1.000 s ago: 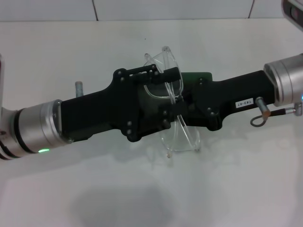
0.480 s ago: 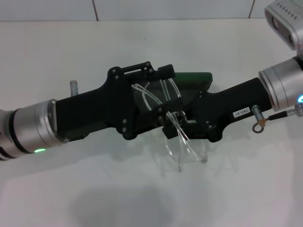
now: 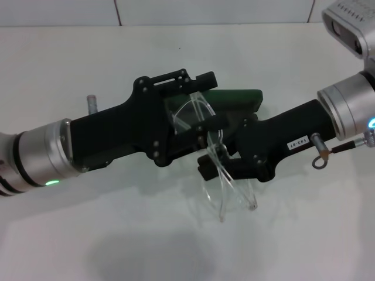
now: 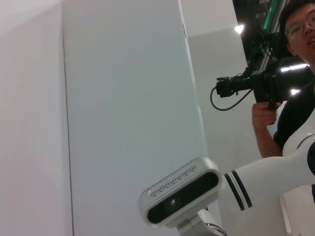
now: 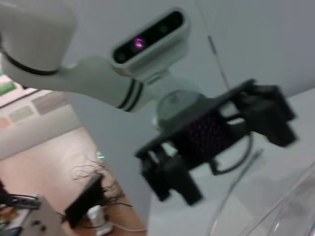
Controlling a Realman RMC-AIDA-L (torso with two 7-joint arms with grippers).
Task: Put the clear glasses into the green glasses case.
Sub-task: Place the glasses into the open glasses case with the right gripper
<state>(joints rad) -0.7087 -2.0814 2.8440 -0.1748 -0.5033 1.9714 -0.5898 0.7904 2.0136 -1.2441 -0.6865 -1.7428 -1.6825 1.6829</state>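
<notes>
Item: clear glasses (image 3: 225, 175). Location: above white surface (image 3: 88, 234), between my two pincers, partly over green glasses case (image 3: 237, 98). Since a second ago: frame dropped lower and swung round; more case showed behind. Meaning, by my reckoning: handover under way, not yet in case. Long axis ran near-to-far, one lens toward me. Left pincer (image 3: 202, 111) part open. Right pincer (image 3: 220, 155) closed on frame.

You see the clear glasses (image 3: 225, 190) held above the white tabletop, tilted on edge, one lens high and one low, thin arms folded across them. Behind them, your green glasses case (image 3: 237, 98) lies mostly hidden, only its dark, rounded edge showing.
</notes>
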